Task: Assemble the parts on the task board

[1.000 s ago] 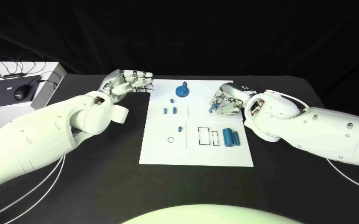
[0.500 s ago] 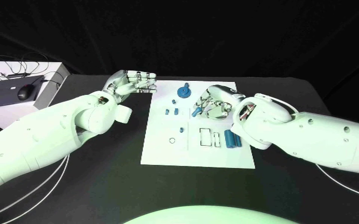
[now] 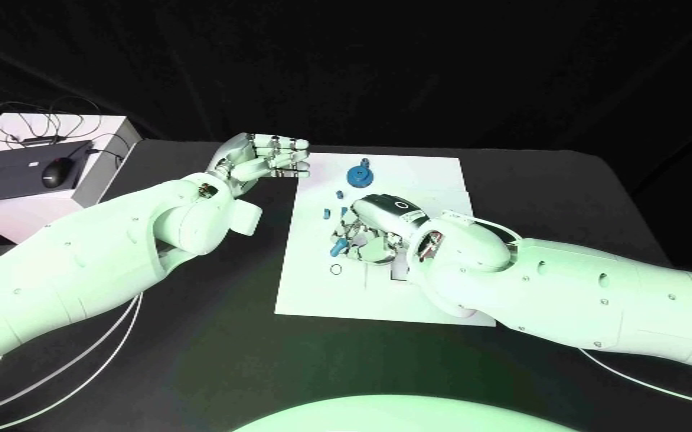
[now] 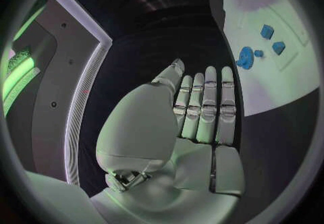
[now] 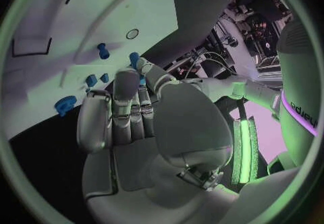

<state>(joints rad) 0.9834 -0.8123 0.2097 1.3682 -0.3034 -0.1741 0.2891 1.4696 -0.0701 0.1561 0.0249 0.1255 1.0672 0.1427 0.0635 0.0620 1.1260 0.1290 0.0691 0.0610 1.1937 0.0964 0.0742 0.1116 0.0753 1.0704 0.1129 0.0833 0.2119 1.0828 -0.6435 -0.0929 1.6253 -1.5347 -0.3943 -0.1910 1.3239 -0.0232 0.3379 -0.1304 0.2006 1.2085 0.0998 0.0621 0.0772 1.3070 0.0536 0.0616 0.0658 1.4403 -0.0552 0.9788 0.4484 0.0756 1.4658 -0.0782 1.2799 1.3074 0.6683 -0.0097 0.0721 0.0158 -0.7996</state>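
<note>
While several blue parts (image 3: 335, 194) lie loose on the task board (image 3: 433, 177), assembly looks early: right hand (image 3: 368, 227) pinches a blue peg (image 3: 338, 248); left hand (image 3: 267, 159) empty, fingers extended together.

Right hand (image 3: 364, 230) has crossed the task board (image 3: 433, 177) — toward its left side.

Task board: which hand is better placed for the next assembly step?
Right, probably. The right hand is over the task board pinching a blue part; the left hand rests off its far corner, fingers together.
</note>
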